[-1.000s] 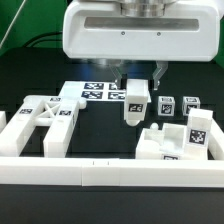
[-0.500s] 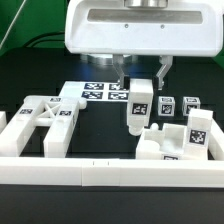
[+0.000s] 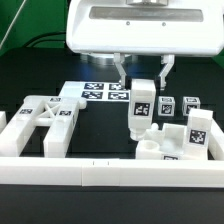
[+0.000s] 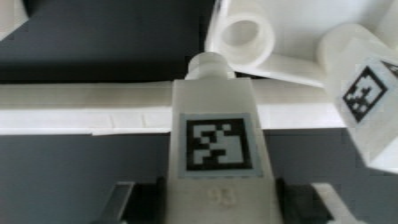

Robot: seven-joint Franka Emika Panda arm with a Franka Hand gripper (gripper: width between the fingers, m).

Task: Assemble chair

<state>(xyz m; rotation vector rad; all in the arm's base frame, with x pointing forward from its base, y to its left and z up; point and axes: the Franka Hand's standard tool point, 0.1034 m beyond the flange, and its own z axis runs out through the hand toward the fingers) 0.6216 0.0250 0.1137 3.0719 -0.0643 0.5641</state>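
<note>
My gripper (image 3: pixel 142 86) is shut on a white chair leg (image 3: pixel 141 106), which hangs upright with its tag facing front. In the wrist view the leg (image 4: pixel 217 130) fills the space between my fingers (image 4: pixel 128 200), tag toward the camera. Its lower end is just above the near corner of the blocky seat slab (image 3: pixel 160 146) at the exterior view's right. Past the leg's tip the wrist view shows a white part with a round hole (image 4: pixel 249 40). The X-braced frame (image 3: pixel 45 120) lies at the exterior view's left.
Two small tagged leg blocks (image 3: pixel 167 105) (image 3: pixel 191 103) stand behind the slab, and a bigger tagged block (image 3: pixel 198 133) rests on its right side. The marker board (image 3: pixel 95 93) lies at the back centre. A long white rail (image 3: pixel 100 172) borders the front.
The gripper has shifted slightly toward the exterior view's right with the leg, and the leg now hangs straighter. Nothing else has moved.
</note>
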